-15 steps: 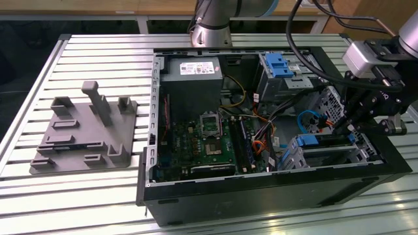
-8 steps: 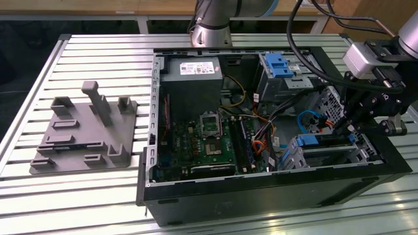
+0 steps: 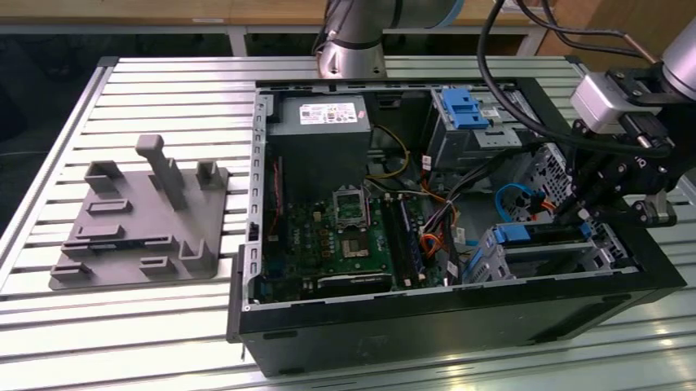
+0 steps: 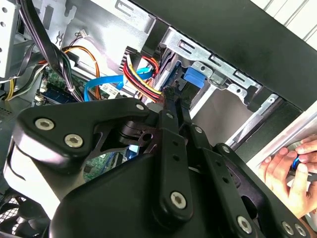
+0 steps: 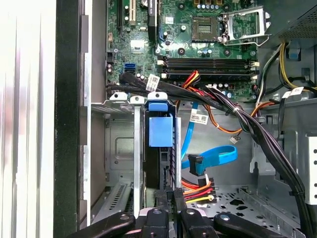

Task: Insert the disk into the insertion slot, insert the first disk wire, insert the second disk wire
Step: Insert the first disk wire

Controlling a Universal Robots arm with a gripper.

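My jaws are drawn narrow, the two tips almost together. In the first wrist view they stand at the end of the disk (image 5: pixel 158 167) that is nearest to me. I cannot tell whether they pinch anything between them. The disk sits on its edge inside the insertion slot (image 5: pixel 119 148), with its blue carrier tab (image 5: pixel 161 130) at the other end. Just beside my jaws lies a bundle of red, yellow and black wires (image 5: pixel 197 186), and near it curls a flat blue cable (image 5: pixel 210 161). Beyond these is the green motherboard (image 5: pixel 198 39).

All of this is inside an open black computer case (image 3: pixel 435 334), which lies on a surface of ribbed aluminium (image 3: pixel 163 326). At the exterior view's left a grey moulded plate with upright posts (image 3: pixel 142 220) rests on the same surface, apart from the case. The base of my arm (image 3: pixel 350 45) stands at the far edge of the surface. Behind it runs a band of wood-coloured panel (image 3: pixel 218 10). In the second wrist view a person's hand (image 4: pixel 290 171) is outside the case wall.
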